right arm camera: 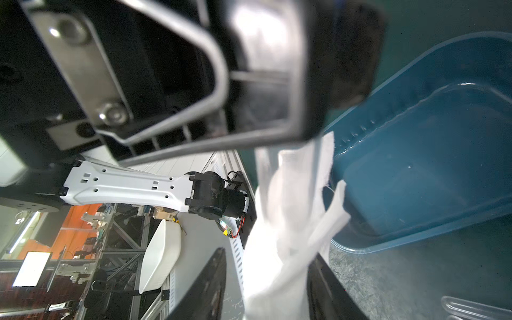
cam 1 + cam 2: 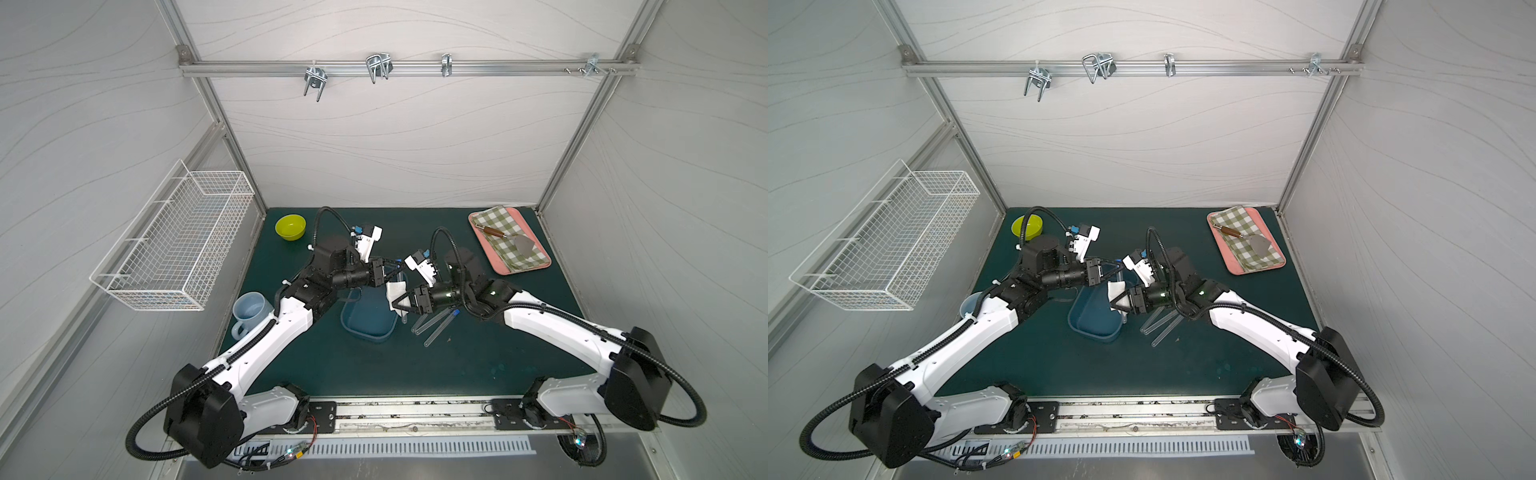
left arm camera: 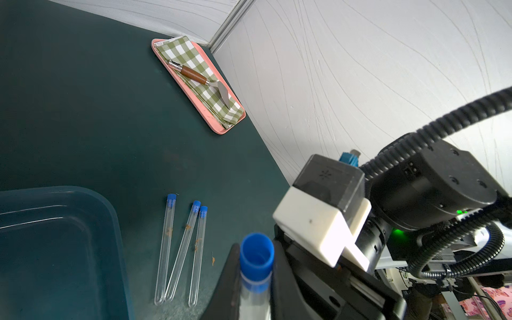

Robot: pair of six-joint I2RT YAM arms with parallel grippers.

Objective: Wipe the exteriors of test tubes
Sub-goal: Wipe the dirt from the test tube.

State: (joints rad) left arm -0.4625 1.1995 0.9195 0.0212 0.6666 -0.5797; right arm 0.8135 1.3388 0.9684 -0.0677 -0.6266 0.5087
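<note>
1. the left gripper [image 2: 394,268] is pressed tight on a test tube [image 3: 253,299], pinching it just below its blue cap [image 3: 256,250]; the tube hangs down near the right edge of the blue tray [image 2: 368,322].
2. a white wipe [image 2: 395,291] drapes around the tube's middle, between the spread fingers of the right gripper [image 2: 399,300].
3. three more test tubes [image 3: 184,246], smudged brown, lie on the green mat [image 2: 332,365] just right of the tray.
</note>
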